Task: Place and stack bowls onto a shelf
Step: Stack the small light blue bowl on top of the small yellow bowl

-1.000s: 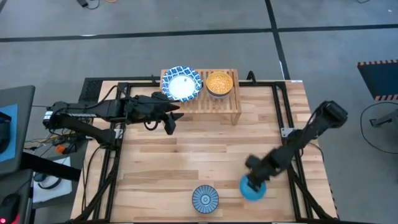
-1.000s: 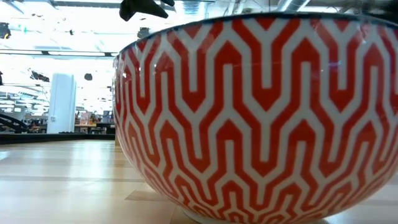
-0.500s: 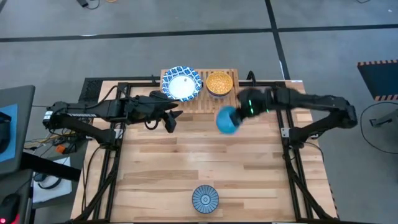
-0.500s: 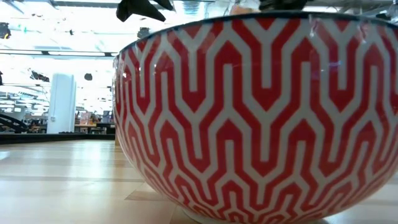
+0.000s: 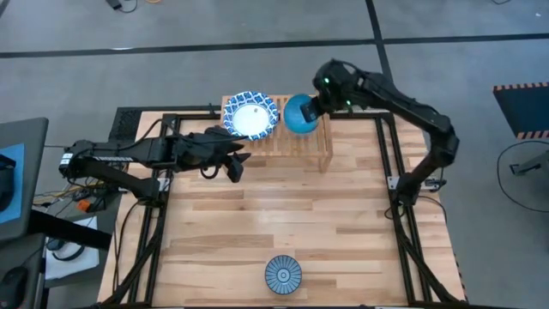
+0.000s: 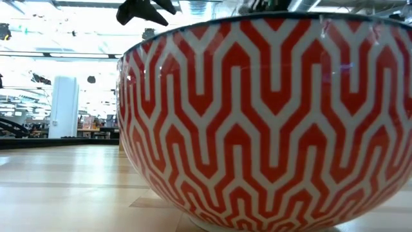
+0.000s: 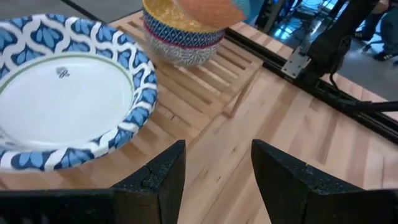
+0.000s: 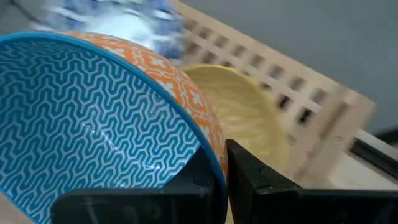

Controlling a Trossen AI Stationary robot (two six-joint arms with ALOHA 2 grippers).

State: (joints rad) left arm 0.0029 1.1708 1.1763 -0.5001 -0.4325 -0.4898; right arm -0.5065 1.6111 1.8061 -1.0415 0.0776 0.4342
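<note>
My right gripper [image 5: 312,109] is shut on a small bowl [image 5: 298,114], blue zigzag inside and orange outside, over the yellow bowl [image 8: 249,115] on the low wooden shelf [image 5: 309,144]. Whether the two bowls touch, I cannot tell. A wide blue-and-white bowl [image 5: 250,115] sits on its base on the shelf's left part. My left gripper [image 5: 235,165] hangs open just left of the shelf's front, touching nothing; its wrist view shows the wide bowl [image 7: 62,93] and the yellow bowl [image 7: 180,37]. A blue radial-striped bowl [image 5: 282,273] stands by the near edge. My right gripper pinches the blue bowl's rim [image 8: 208,146] on its right side, one finger [image 8: 205,180] inside the bowl and one finger [image 8: 255,183] outside. The fingers come from the table's right, slanting down. The bowl is lifted off the table and tilted, its mouth turned up and rightward.
A bowl with a red zigzag outside [image 6: 270,122] fills the low view and hides most of the table there. The plank tabletop [image 5: 283,215] lies bare between the shelf and the striped bowl. Black frame rails [image 5: 396,163] run along the table's sides.
My right gripper has carried the blue bowl up from the near right part of the table, across toward the far edge, to a place over the yellow bowl on the shelf. The bowl has been lifted clear and has tilted. My left arm has kept still.
</note>
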